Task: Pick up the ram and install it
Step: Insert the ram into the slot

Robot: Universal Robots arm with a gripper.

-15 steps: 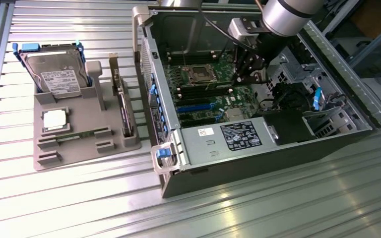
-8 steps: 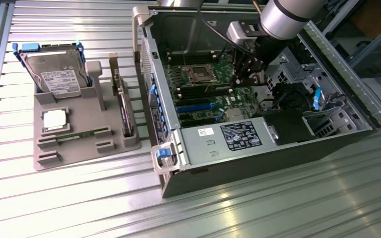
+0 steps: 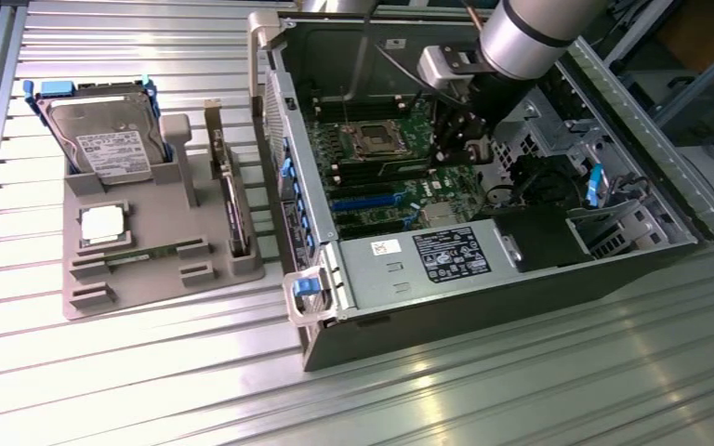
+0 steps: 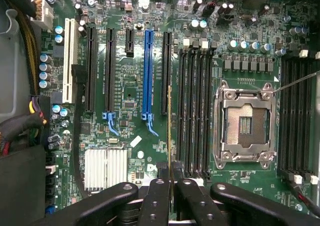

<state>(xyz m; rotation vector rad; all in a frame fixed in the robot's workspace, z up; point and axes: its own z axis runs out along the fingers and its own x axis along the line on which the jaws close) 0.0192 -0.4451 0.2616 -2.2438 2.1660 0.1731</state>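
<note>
My gripper [image 4: 170, 170] is shut on the ram [image 4: 170, 128], which I see edge-on as a thin green-gold strip standing out from between the black fingers [image 4: 156, 186]. The stick hangs over the motherboard [image 4: 125, 85], just beside the bank of black memory slots [image 4: 195, 110] and next to the long black expansion slot [image 4: 165, 73]. Whether it touches the board I cannot tell. In the exterior view the gripper [image 3: 467, 153] reaches down into the open computer case [image 3: 456, 279] near the CPU socket [image 3: 370, 139]. A second ram stick [image 3: 146, 255] lies on the grey tray [image 3: 165, 297].
The open CPU socket [image 4: 245, 123] sits beside the slots, with another slot bank [image 4: 297, 121] beyond it. A silver heatsink [image 4: 106, 168] and cables [image 4: 20, 123] lie on the other side. The tray also holds a hard drive [image 3: 109, 144], a CPU chip [image 3: 100, 225] and an expansion card [image 3: 231, 200].
</note>
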